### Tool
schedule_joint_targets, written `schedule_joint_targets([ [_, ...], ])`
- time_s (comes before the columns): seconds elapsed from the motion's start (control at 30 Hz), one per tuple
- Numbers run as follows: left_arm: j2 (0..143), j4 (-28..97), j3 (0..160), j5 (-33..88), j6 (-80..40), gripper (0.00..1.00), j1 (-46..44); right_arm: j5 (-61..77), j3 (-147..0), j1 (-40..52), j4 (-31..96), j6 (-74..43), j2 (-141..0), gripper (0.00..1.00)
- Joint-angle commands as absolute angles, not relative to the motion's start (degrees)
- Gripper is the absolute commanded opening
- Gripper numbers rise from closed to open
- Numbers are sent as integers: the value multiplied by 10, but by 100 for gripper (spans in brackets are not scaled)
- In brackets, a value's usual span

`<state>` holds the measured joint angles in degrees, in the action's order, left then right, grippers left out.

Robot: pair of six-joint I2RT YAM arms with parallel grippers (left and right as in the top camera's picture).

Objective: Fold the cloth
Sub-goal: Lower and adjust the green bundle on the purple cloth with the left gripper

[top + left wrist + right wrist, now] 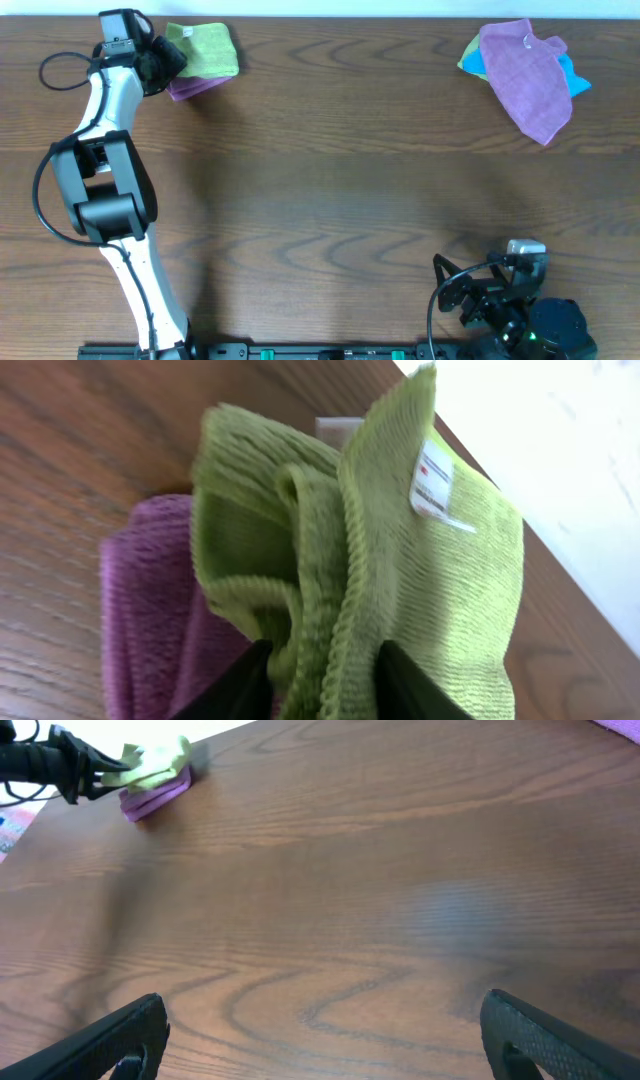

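Observation:
The lime-green cloth [207, 48] lies folded on a purple cloth [190, 87] at the far left of the table. My left gripper [168, 58] is at its left edge. In the left wrist view the two black fingers [320, 685] are partly open around a bunched fold of the green cloth [400, 550], which has a white label on it. The purple cloth [150, 610] shows beneath. The green cloth also shows far off in the right wrist view [160, 762]. My right gripper [320, 1040] is open and empty, parked near the front right [500, 290].
A loose pile at the far right holds a purple cloth [525, 75] over a blue cloth [575, 78] with a bit of yellow-green at its left. The table's far edge runs just behind both piles. A black cable loops beside the left arm.

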<state>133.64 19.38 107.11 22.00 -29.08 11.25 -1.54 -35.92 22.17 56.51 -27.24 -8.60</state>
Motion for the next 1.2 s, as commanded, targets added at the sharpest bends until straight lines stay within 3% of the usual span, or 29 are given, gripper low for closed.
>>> schedule_joint_targets([
  [0.0, 1337, 199, 1086, 212, -284, 40, 124, -21, -358, 216, 566, -283, -83, 99],
  [0.27, 1336, 205, 1086, 216, -284, 52, 138, -21, -358, 216, 566, -283, -83, 99],
  [0.57, 1320, 208, 1086, 254, -283, 53, 157, -21, -358, 216, 566, -283, -83, 99],
  [0.8, 1266, 209, 1086, 255, -281, 63, 171, -21, -358, 216, 566, -283, -83, 99],
  [1.03, 1232, 205, 1086, 289, -283, 59, 170, -21, -358, 216, 566, -283, -83, 99],
  [1.17, 1232, 195, 1086, 311, -289, 49, 149, -21, -358, 216, 566, -283, -83, 99],
])
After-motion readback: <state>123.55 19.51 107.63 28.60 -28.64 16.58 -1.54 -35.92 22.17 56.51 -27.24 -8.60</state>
